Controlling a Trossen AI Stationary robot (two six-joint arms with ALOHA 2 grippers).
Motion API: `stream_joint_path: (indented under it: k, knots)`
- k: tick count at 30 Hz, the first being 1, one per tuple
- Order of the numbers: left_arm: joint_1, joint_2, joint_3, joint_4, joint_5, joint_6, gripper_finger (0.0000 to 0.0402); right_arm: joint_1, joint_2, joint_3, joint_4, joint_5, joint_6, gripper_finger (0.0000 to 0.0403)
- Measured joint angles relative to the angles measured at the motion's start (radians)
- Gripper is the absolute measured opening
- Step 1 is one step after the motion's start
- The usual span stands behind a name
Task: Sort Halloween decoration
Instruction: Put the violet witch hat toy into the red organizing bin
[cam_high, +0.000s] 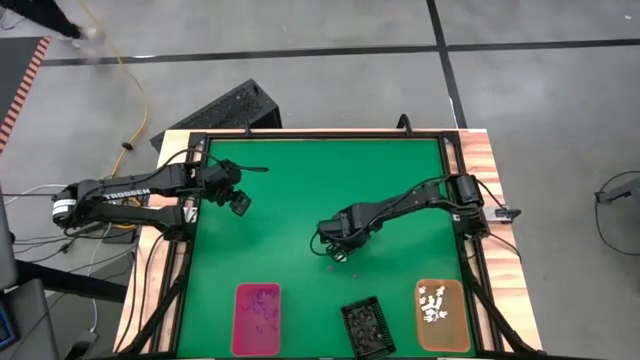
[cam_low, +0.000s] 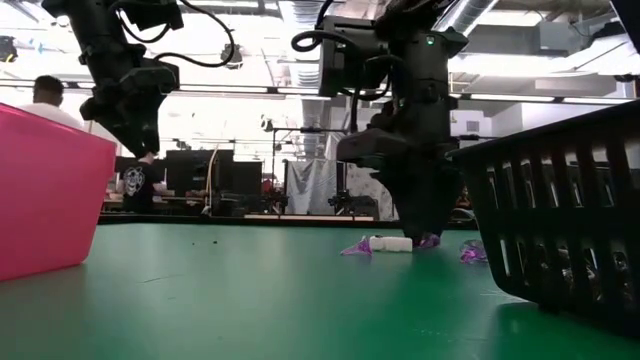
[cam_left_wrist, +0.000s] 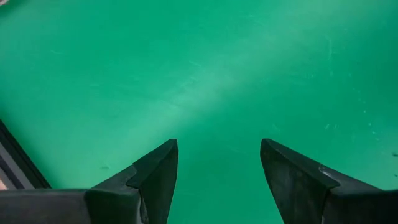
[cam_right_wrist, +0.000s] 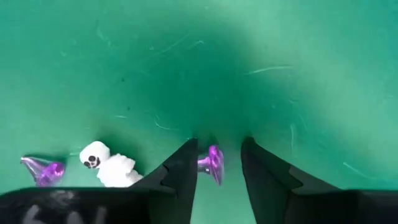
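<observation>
the right gripper (cam_right_wrist: 219, 165) was lowered to the green table (cam_high: 300, 200) near its middle, with its two fingers set either side of a small purple trinket (cam_right_wrist: 213, 163). the fingers were part-way apart and a gap showed between the trinket and the far finger, so the piece was framed rather than clamped; it could not be told whether it was touched by the near finger. this straddling stance was judged to be the setup for a pinch, the fingers being brought straight down so that so tiny a piece could be caught from both sides.

just beside the gripper a white skeleton trinket (cam_right_wrist: 107, 165) was lying on the table, and a second purple piece (cam_right_wrist: 43, 170) was lying a little farther along; both were left loose, presumably to be taken one at a time.

three trays were lined along the near edge: a pink tray (cam_high: 256, 318) in which purple bits were scattered, a black tray (cam_high: 366, 326), and an orange tray (cam_high: 441, 314) in which white pieces were gathered. the sorting was therefore judged to be by colour and mostly done, with the framed purple piece bound for the pink tray.

the left gripper (cam_left_wrist: 217, 168) was held with its fingers spread and nothing between them, above bare green near the left edge, parked clear so that the working arm was not crowded.
</observation>
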Motion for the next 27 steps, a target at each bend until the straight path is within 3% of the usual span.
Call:
stream_joint_path:
  k: [9, 16, 22, 27]
  knots:
    - [0.0, 0.0, 0.0, 0.0, -0.032, -0.005, 0.0219, 0.001, 0.0, 0.0, -0.004, -0.018, -0.011, 0.0016]
    - [0.0, 0.0, 0.0, 0.0, -0.034, -0.005, 0.0219, 0.001, -0.013, 0.001, 0.011, -0.017, -0.04, 0.0018]
    - [0.0, 0.0, 0.0, 0.0, -0.034, -0.007, 0.0219, 0.004, -0.034, 0.116, 0.019, -0.007, -0.088, 0.0014]
    - [0.0, 0.0, 0.0, 0.0, -0.036, -0.013, 0.0219, 0.026, -0.033, 0.213, 0.237, 0.015, -0.158, 0.0014]
